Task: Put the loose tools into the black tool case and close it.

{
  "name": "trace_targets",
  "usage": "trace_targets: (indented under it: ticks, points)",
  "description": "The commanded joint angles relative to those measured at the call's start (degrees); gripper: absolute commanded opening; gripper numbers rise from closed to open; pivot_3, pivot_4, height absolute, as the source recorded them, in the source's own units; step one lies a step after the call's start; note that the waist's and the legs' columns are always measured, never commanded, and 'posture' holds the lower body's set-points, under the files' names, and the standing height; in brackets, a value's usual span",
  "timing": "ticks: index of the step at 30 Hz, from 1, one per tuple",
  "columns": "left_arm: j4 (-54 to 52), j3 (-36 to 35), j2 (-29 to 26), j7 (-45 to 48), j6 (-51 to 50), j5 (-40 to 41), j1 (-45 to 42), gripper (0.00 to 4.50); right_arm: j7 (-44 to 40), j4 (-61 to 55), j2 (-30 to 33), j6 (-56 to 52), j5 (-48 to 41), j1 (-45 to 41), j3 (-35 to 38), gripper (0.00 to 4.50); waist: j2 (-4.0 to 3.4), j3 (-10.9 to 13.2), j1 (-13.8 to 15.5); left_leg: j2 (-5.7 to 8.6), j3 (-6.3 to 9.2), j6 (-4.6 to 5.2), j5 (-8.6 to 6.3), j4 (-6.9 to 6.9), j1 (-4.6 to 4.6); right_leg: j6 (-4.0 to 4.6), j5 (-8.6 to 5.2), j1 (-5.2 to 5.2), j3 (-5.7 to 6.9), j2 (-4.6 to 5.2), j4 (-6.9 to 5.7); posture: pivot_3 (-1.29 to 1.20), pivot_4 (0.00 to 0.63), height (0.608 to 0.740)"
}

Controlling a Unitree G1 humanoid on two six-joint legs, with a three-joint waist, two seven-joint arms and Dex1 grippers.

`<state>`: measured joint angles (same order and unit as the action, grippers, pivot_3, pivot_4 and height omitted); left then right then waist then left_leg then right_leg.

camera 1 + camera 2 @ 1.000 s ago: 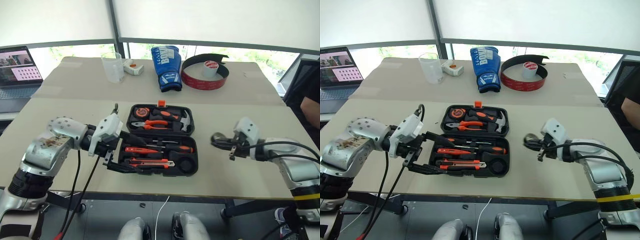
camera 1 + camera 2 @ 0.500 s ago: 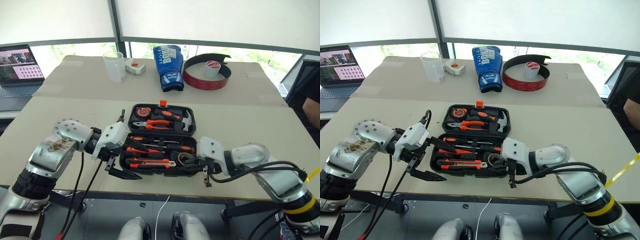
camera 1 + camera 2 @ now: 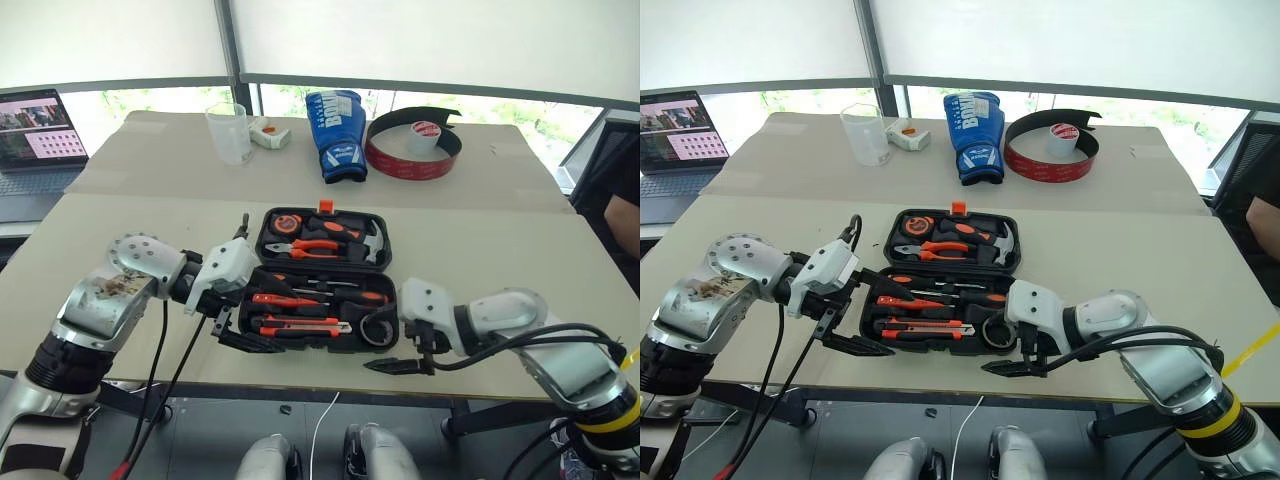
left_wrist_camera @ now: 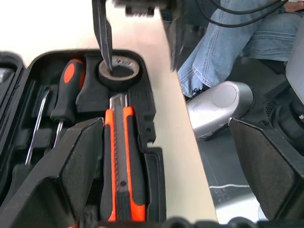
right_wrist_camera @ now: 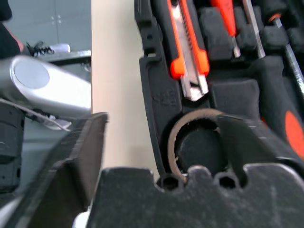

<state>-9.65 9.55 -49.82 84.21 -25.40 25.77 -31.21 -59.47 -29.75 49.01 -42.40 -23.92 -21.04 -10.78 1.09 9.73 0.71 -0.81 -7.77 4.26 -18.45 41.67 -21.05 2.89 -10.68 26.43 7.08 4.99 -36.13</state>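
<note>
The black tool case [image 3: 325,280] lies open on the worktop [image 3: 470,250], its near edge close to the worktop's front edge. The far half, at 12 o'clock, holds the tape measure [image 3: 287,224], the pliers [image 3: 300,249] and the hammer [image 3: 368,241] in their moulded slots, with the orange latch [image 3: 323,207] on its far rim. The near half holds the two black-and-orange screwdrivers [image 3: 345,296], the slim orange screwdriver [image 3: 275,299] and the utility knife [image 3: 298,324] lying lengthwise, and the grey tape roll [image 3: 378,328] sits in the round pocket at the 4 o'clock corner.

The left gripper [image 3: 245,310] is at the case's 9 o'clock end, its jaws spread wide, one finger over the tray and the other low by the near corner. The right gripper [image 3: 1012,345] is at the 4 o'clock corner, jaws parted: one finger reaches into the tape roll's hole, as the left wrist view shows, and the other lies outside the case wall along the worktop's front edge.

The worktop is bare at 3 o'clock of the case. Well beyond it at 12 o'clock stand a clear cup [image 3: 229,133], a blue boxing glove [image 3: 335,134] and a black-and-red curved band [image 3: 412,155] around a small roll [image 3: 421,136]. A laptop [image 3: 40,135] sits at 10 o'clock.
</note>
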Motion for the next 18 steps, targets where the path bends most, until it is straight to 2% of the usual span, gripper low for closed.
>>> trace_targets:
  ticks: [1, 3, 6, 9, 11, 13, 16, 18]
  points:
    - [5.4, -5.0, -1.0, -5.5, 2.6, -2.9, 3.1, 4.50, 2.3, 0.5, -0.3, -3.1, -5.4, 0.9, 10.1, 3.98, 0.00, 0.0, -0.1, 0.00, 0.00, 0.00, 0.00, 0.00, 0.01, 0.00, 0.00, 0.00, -0.01, 0.00, 0.00, 0.00, 0.150, 0.727]
    - [9.2, -7.5, -1.5, -8.3, 4.5, -4.6, 5.7, 4.50, 3.7, 2.8, -0.5, -2.9, -5.7, 2.5, 13.7, 3.46, 0.00, 0.0, 0.0, -0.02, 0.03, 0.00, 0.00, -0.01, 0.00, 0.01, 0.00, 0.00, 0.02, 0.00, 0.01, 0.00, 0.150, 0.727]
    - [12.7, -10.3, -1.8, -11.5, 6.1, -6.0, 8.4, 3.75, 5.0, 5.7, -0.3, -1.6, -5.0, 4.2, 16.3, 2.43, 0.01, 0.0, 0.0, -0.01, 0.03, 0.00, 0.00, -0.01, -0.01, 0.01, 0.00, 0.00, 0.02, 0.02, 0.02, 0.00, 0.150, 0.727]
    - [15.7, -11.8, -2.1, -13.8, 8.4, -8.0, 10.6, 2.54, 5.3, 9.3, -0.1, 0.7, -3.5, 5.4, 16.9, 1.40, 0.01, 0.0, 0.0, -0.01, 0.02, 0.01, -0.01, -0.01, -0.02, 0.00, 0.01, 0.02, 0.02, 0.07, 0.02, 0.00, 0.150, 0.727]
    - [16.9, -12.1, -2.1, -14.4, 9.2, -8.6, 11.2, 1.95, 5.3, 11.9, -0.2, 2.2, -2.7, 5.6, 16.6, 0.79, 0.00, 0.0, 0.0, -0.01, 0.03, 0.00, -0.01, -0.02, -0.01, 0.00, 0.01, 0.03, 0.04, 0.09, 0.02, 0.00, 0.150, 0.727]
    - [18.8, -11.6, -1.3, -15.3, 10.0, -9.5, 10.0, 1.16, 5.4, 15.4, -0.5, 5.6, -0.1, 5.2, 14.5, 0.05, 0.00, 0.0, 0.1, -0.01, 0.02, 0.00, -0.01, -0.03, -0.02, 0.00, 0.01, 0.03, 0.04, 0.10, 0.02, 0.00, 0.150, 0.727]
    - [23.6, -8.9, 1.4, -17.2, 12.6, -12.6, 6.4, 0.04, 5.4, 20.0, -2.3, 10.6, 4.1, 2.6, 10.0, 0.00, 0.00, 0.0, 0.2, 0.00, 0.00, 0.00, -0.01, -0.03, -0.02, 0.00, 0.01, 0.04, 0.06, 0.12, 0.01, 0.00, 0.150, 0.727]
    - [25.3, -7.3, 3.1, -17.7, 13.3, -14.1, 4.8, 0.02, 5.4, 22.3, -3.4, 13.2, 6.3, 0.7, 8.0, 0.00, 0.00, 0.0, 0.0, 0.00, -0.05, 0.00, -0.01, -0.03, 0.00, -0.01, 0.02, 0.03, 0.05, 0.12, -0.01, 0.00, 0.150, 0.727]
